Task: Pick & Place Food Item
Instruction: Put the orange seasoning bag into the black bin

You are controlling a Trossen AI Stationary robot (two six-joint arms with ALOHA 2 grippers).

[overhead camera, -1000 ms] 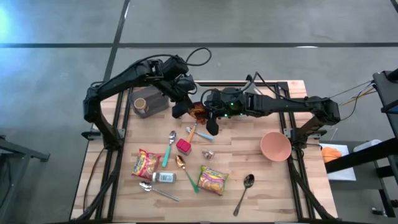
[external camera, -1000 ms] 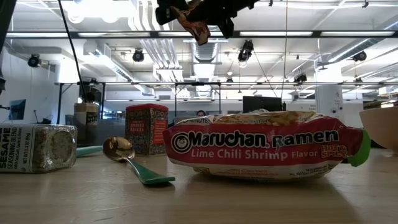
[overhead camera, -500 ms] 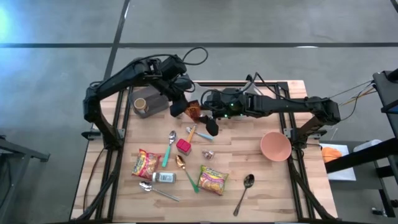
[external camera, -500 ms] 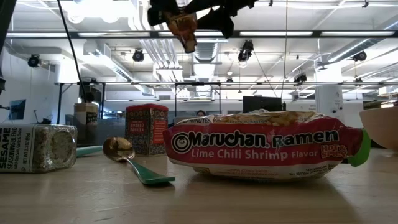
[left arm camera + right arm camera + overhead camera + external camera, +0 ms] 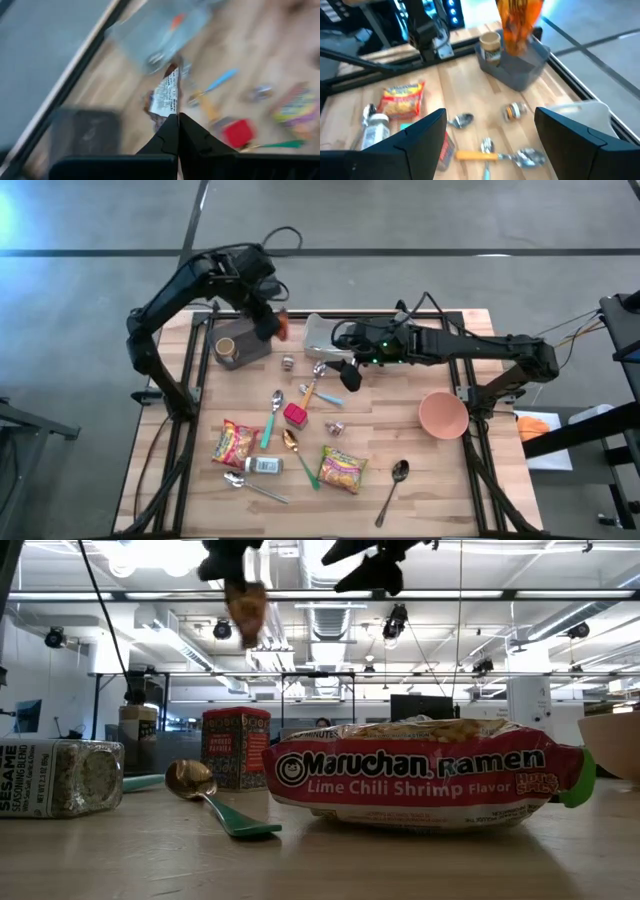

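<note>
Left fingers (image 5: 272,330) clenched on snack wrapper (image 5: 245,610), above grey bin (image 5: 247,342) at bench (image 5: 420,430) edge; right fingers (image 5: 335,372) released, beside bin.

Two dark jointed arms — black cables looping off each, green lights glowing on the right one.

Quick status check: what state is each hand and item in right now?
Left hand: shut on the snack packet, raised over the grey bin.
Right hand: open, empty, above the table.
Grey bin: holds an upright jar.
Pink bowl: upright, empty.
Ramen packs: flat on the table.
Sesame jar: on its side.
</note>
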